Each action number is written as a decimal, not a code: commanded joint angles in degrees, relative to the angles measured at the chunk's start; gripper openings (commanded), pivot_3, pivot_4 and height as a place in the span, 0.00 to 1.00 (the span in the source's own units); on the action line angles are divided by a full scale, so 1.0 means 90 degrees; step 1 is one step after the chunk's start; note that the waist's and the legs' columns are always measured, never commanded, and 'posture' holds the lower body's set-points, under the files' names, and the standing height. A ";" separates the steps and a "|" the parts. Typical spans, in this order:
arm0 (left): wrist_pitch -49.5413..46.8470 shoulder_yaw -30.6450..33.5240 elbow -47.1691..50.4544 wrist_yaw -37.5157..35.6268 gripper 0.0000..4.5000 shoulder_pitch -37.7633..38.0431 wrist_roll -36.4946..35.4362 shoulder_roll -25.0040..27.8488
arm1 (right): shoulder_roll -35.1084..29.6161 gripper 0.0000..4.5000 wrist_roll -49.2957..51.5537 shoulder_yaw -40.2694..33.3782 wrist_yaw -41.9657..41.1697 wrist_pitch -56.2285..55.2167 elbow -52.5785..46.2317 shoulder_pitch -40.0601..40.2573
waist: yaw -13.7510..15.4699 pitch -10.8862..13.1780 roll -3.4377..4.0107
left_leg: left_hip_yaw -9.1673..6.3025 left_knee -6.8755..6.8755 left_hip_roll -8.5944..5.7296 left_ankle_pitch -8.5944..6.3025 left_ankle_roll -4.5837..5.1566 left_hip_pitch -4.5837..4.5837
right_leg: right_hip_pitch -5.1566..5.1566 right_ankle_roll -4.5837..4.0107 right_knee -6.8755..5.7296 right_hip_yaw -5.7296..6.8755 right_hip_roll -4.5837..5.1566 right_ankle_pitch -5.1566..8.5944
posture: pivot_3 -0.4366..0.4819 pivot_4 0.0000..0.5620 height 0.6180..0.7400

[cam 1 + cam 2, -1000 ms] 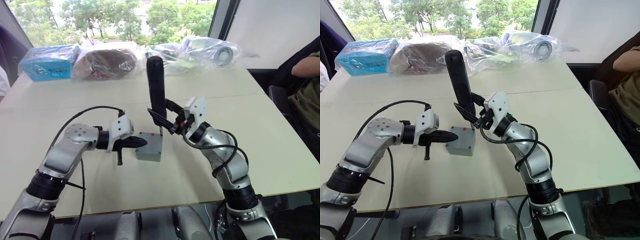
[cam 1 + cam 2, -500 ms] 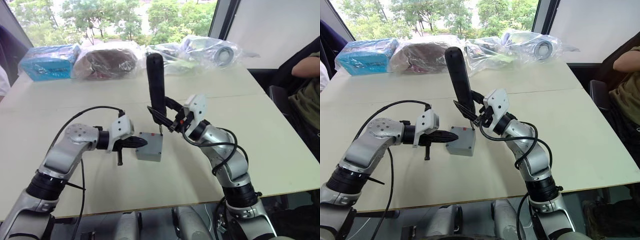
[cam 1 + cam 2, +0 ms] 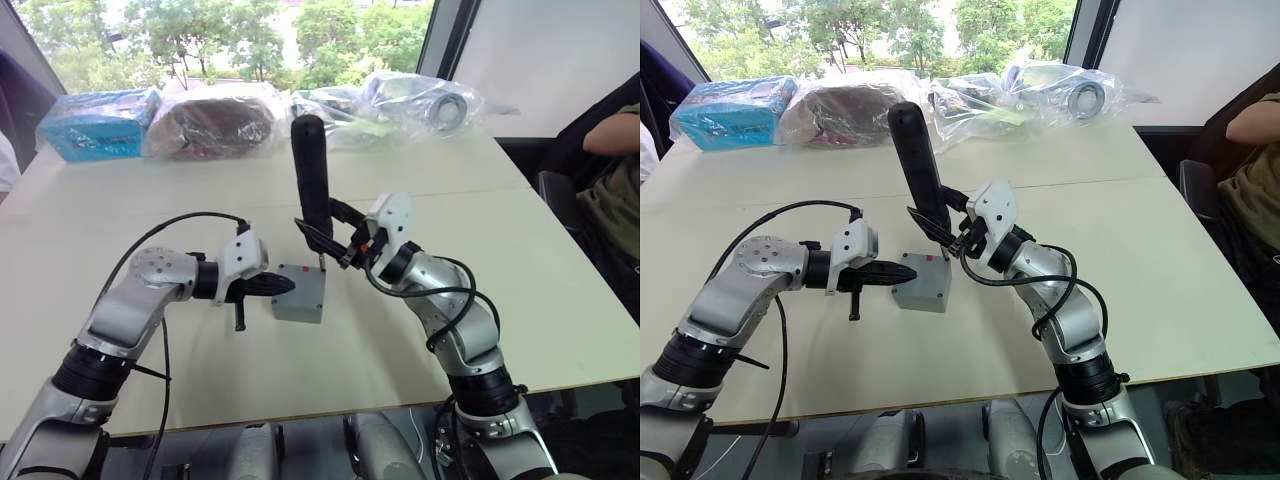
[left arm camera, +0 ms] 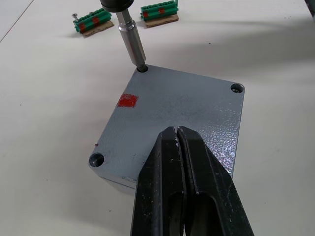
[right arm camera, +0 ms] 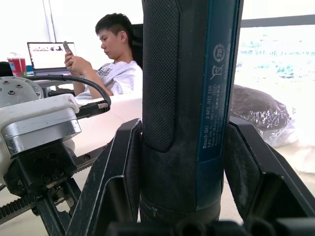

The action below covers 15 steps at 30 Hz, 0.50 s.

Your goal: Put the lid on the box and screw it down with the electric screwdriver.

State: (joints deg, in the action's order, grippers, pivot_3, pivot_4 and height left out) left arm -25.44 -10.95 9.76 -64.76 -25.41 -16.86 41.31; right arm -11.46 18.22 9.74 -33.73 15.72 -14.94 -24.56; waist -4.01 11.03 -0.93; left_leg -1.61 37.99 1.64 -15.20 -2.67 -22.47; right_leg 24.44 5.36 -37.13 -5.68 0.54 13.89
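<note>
The grey lid [image 4: 182, 108], marked with a small red patch, sits on the grey box [image 3: 297, 306] in the middle of the table. My left gripper [image 4: 177, 130] is shut, and its joined fingertips rest on the lid's top from the left side [image 3: 284, 287]. My right gripper [image 3: 326, 240] is shut on the electric screwdriver [image 3: 311, 170], holding it nearly upright. The screwdriver's metal bit [image 4: 132, 42] stands in the lid's far corner screw hole. Two other corner holes show open. The screwdriver's dark body [image 5: 187, 98] sits between the right gripper's fingers.
Two green connector blocks [image 4: 96, 22] [image 4: 158, 11] lie on the table just beyond the box. A blue package [image 3: 95, 125] and plastic-wrapped items [image 3: 215, 118] [image 3: 420, 100] line the table's far edge. One person sits at the right [image 3: 612, 170], another [image 5: 106, 59] beyond the left arm.
</note>
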 commanded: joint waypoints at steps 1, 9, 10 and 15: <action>-0.0023 -0.0162 -0.0006 -0.0058 0.00 0.0048 0.0109 0.0026 | -0.0044 0.41 -0.0053 -0.0041 -0.0020 -0.0214 -0.0158 0.0082 | 0.0001 0.0000 0.0000 | 0.0000 0.0000 0.0000 0.0000 0.0000 0.0000 | 0.0000 0.0000 0.0000 0.0000 0.0000 0.0000 | 0.48 0.27 1.00; 0.0012 -0.0207 -0.0024 -0.0054 0.00 0.0063 0.0169 0.0031 | -0.0019 0.41 0.0040 0.0077 0.0102 0.0220 0.0004 0.0488 | 0.0004 -0.0001 -0.0002 | 0.0001 0.0000 0.0000 0.0000 0.0000 0.0001 | 0.0000 0.0000 0.0001 -0.0002 0.0000 0.0001 | 0.48 0.27 1.00; 0.0015 -0.0210 -0.0025 -0.0054 0.00 0.0064 0.0174 0.0034 | -0.0035 0.41 0.0058 0.0108 0.0104 0.0325 0.0010 0.0527 | 0.0003 -0.0003 -0.0003 | 0.0001 0.0000 0.0000 0.0000 0.0000 0.0001 | 0.0000 0.0000 0.0001 -0.0002 0.0000 0.0001 | 0.48 0.27 1.00; 0.0061 -0.0235 -0.0047 -0.0060 0.00 0.0092 0.0233 0.0073 | -0.0029 0.41 0.0145 0.0105 0.0298 0.0886 0.0013 0.0518 | 0.0001 -0.0023 -0.0018 | 0.0001 -0.0001 0.0000 0.0000 0.0000 0.0007 | -0.0006 -0.0002 0.0002 -0.0002 0.0001 0.0002 | 0.48 0.27 1.00</action>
State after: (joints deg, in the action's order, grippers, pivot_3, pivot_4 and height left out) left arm -24.71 -11.45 9.68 -64.80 -25.42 -16.11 41.38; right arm -11.42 19.44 9.55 -31.79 18.47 -17.39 -21.62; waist -4.00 10.83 -1.09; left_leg -1.60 37.98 1.65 -15.20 -2.67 -22.40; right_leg 24.38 5.34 -37.10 -5.69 0.55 13.91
